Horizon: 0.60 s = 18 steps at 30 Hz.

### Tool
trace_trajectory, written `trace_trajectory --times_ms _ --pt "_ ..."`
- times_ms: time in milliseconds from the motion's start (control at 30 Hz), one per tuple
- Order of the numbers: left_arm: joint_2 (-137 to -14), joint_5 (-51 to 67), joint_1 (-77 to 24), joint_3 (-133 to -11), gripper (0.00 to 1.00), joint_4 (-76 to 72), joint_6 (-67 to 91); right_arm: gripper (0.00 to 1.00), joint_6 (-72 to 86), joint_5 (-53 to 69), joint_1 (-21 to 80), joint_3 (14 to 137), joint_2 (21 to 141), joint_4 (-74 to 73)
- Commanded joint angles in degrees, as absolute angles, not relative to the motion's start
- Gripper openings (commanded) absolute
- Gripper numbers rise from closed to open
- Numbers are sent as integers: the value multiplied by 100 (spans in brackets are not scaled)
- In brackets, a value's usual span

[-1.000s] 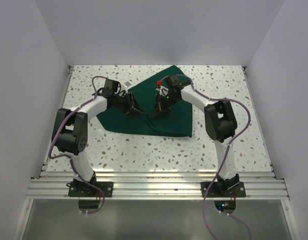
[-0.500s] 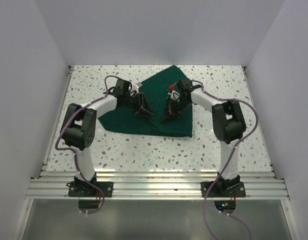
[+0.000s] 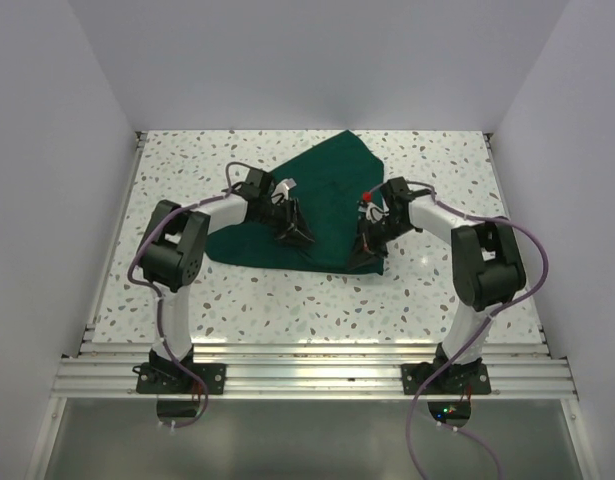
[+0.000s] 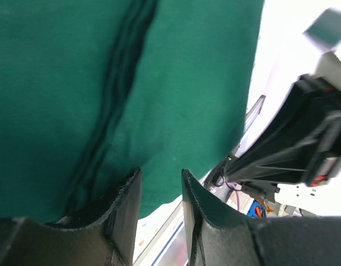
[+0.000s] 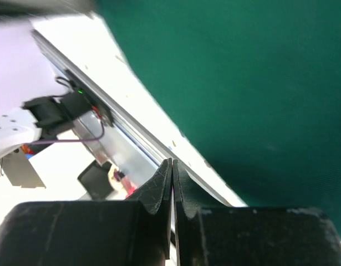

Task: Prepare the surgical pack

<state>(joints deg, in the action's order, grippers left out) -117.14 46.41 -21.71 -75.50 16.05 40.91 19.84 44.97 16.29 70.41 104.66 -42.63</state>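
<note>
Arms of a table-mounted robot bend inward over a dark green cloth drape (image 3: 327,190), which lies spread flat on the middle and far part of a speckled table (image 3: 437,290) between white walls. One corner of the sheet points toward the far edge.

The left gripper (image 3: 295,232) hangs low over the near-left part of the sheet. Its two dark fingers (image 4: 126,205) stand apart with a plain gap, and nothing shows between them. From its wrist camera a long dark fold (image 4: 117,94) runs down the cloth, and the right arm (image 4: 292,155) crosses the pale background beyond the cloth's edge.

The right gripper (image 3: 365,250) is down at the near-right corner of the drape, a small red mark (image 3: 366,196) showing on the wrist behind it. Its fingertips are pressed together, leaving only a hairline seam. In its own camera the tips appear to sit just off the cloth's edge, over pale tabletop and the aluminium rail (image 3: 307,375); from this angle it cannot be told whether they catch any fabric.

No tray, instruments or gauze can be made out on the cloth from above
</note>
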Motion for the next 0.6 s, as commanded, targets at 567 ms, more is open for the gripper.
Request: trace_trajectory --times_ms 567 --pt "-11971 4272 -2145 -7673 37 1960 3779 3 1213 2981 615 6302 10538 -4886"
